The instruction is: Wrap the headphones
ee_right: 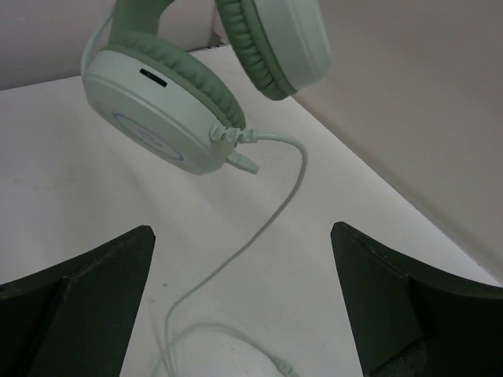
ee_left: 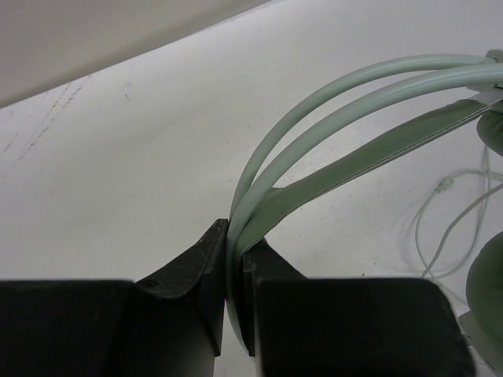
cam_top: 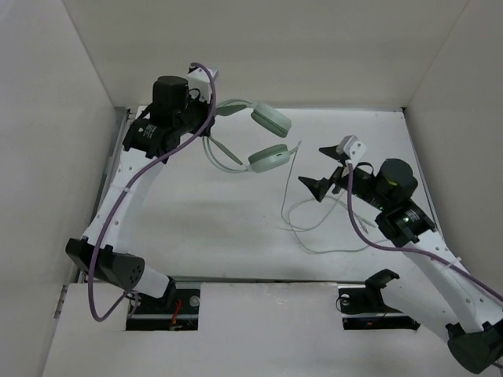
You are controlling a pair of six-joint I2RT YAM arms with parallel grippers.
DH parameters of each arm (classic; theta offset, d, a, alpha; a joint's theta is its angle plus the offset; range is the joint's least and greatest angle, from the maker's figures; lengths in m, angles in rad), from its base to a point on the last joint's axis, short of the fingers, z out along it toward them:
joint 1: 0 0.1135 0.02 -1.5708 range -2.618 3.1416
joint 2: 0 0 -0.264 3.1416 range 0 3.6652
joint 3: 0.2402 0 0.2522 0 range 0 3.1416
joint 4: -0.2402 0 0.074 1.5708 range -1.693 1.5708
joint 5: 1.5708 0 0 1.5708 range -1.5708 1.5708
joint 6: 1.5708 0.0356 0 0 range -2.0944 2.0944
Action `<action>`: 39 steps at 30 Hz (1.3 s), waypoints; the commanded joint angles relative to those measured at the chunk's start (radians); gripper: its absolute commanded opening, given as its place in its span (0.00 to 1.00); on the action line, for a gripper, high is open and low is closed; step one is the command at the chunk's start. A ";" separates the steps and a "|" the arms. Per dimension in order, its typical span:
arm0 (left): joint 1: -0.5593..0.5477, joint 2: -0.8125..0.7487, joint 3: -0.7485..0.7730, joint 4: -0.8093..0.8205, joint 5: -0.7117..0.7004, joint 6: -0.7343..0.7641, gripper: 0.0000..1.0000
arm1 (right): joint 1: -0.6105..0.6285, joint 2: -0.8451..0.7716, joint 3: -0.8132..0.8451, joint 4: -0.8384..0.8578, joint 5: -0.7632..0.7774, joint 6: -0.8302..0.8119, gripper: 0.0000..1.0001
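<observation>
Left gripper (ee_left: pixel 234 263) clamps the headphones' (cam_top: pixel 271 119) headband (ee_left: pixel 354 157), with the loose cable (ee_right: pixel 277 210) just left of the right gripper's (cam_top: pixel 313 166) parted jaws.

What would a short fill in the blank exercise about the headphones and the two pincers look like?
1. The left pincer is shut on the ____ of the headphones.
2. The right pincer is ____ and holds nothing.
3. The cable trails from an earcup into loose loops on the ____.
Missing words: headband; open; table.
</observation>
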 commanded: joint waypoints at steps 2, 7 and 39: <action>0.049 -0.094 0.127 -0.001 0.072 -0.054 0.00 | 0.097 0.080 -0.058 0.280 0.066 -0.031 1.00; 0.106 -0.117 0.239 -0.042 0.159 -0.095 0.00 | 0.173 0.183 -0.099 0.518 0.166 -0.006 1.00; 0.511 -0.115 0.468 0.091 0.483 -0.590 0.00 | 0.299 0.528 -0.130 0.698 -0.021 0.233 0.36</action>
